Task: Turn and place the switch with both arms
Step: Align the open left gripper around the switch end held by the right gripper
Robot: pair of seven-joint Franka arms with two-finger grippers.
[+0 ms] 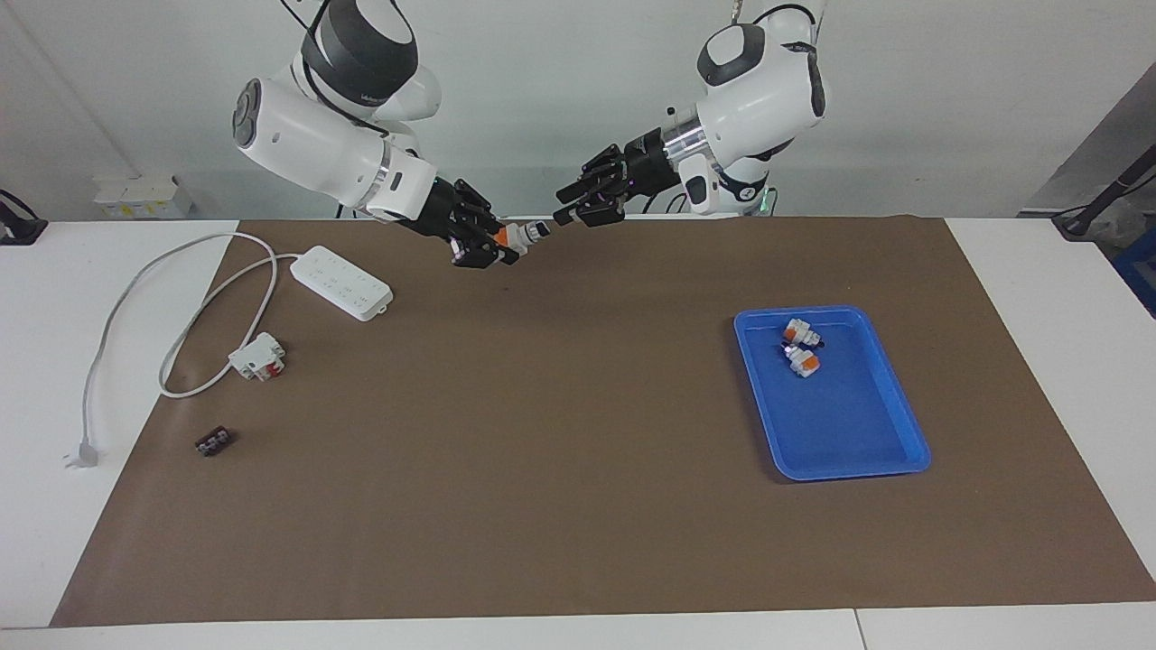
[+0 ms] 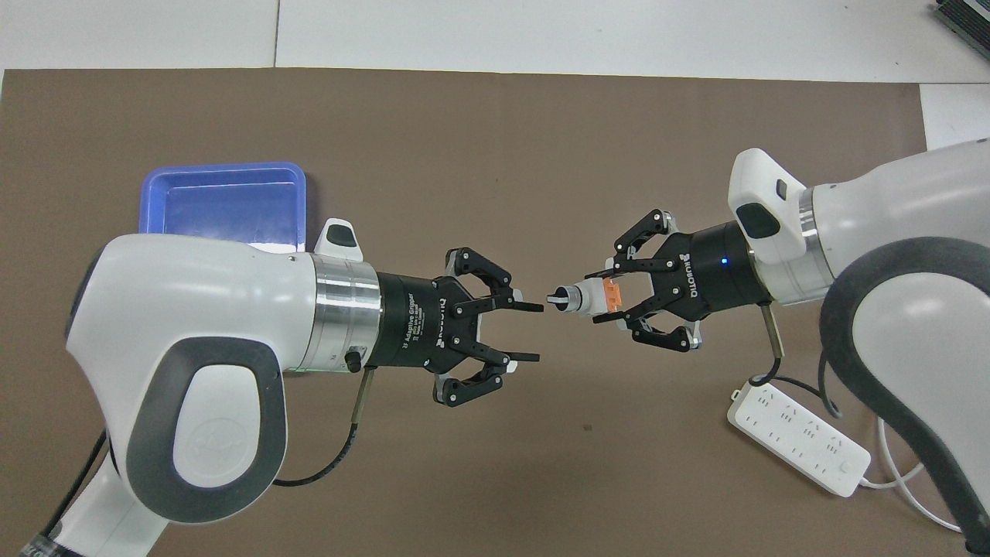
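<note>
The switch (image 1: pixel 519 236) (image 2: pixel 584 298) hangs in the air over the brown mat, its black knob tip pointing at the left gripper. My right gripper (image 1: pixel 495 246) (image 2: pixel 611 298) is shut on its orange block. My left gripper (image 1: pixel 564 208) (image 2: pixel 532 333) is open and level with the switch. Its fingertips stand just short of the knob tip without touching it, and in the overhead view the knob lines up with one finger rather than the gap.
A blue tray (image 1: pixel 840 424) (image 2: pixel 224 205) toward the left arm's end holds two more switches (image 1: pixel 799 332) (image 1: pixel 802 361). Toward the right arm's end lie a white power strip (image 1: pixel 341 283) (image 2: pixel 797 437) with its cable, a white-and-red block (image 1: pixel 257 356) and a small black piece (image 1: pixel 213 441).
</note>
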